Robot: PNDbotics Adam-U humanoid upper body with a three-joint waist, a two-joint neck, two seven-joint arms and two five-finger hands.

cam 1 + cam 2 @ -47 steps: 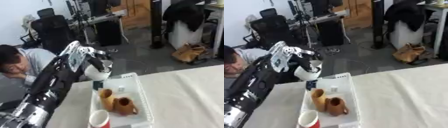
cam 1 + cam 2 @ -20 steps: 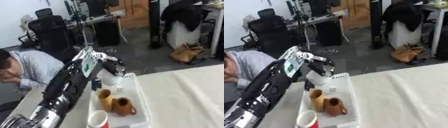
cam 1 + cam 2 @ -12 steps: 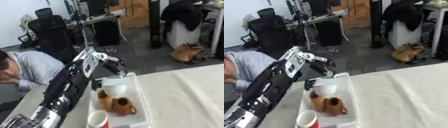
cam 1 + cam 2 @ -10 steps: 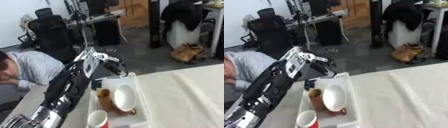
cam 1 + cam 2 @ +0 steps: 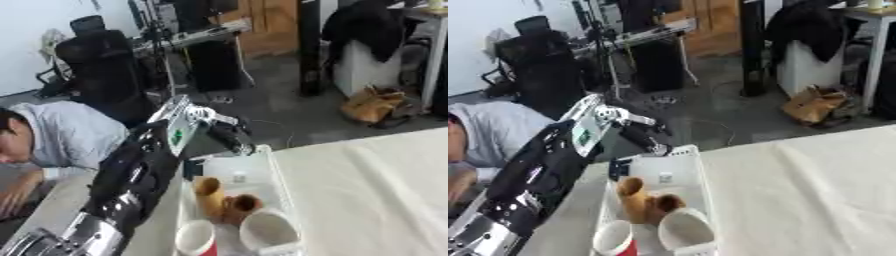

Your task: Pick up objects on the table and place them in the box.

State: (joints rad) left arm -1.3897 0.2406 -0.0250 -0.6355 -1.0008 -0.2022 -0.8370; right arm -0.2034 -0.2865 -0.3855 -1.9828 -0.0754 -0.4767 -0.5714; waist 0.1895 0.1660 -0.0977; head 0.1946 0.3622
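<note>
A white box stands on the table's left side. Inside it lie a tall brown piece, a brown mug-like piece, a white cup at the near end, mouth toward me, and a red cup beside it. My left hand hangs just beyond the box's far end, fingers spread and relaxed, holding nothing. My left arm runs along the box's left side. The right hand does not show.
A cream cloth covers the table to the right of the box. A person in a grey top leans at the table's far left. Chairs, a bag and furniture stand on the floor beyond the table edge.
The white cup left my left hand and dropped into the box, ending at its near end. The hand opened and stays above the box's far end.
</note>
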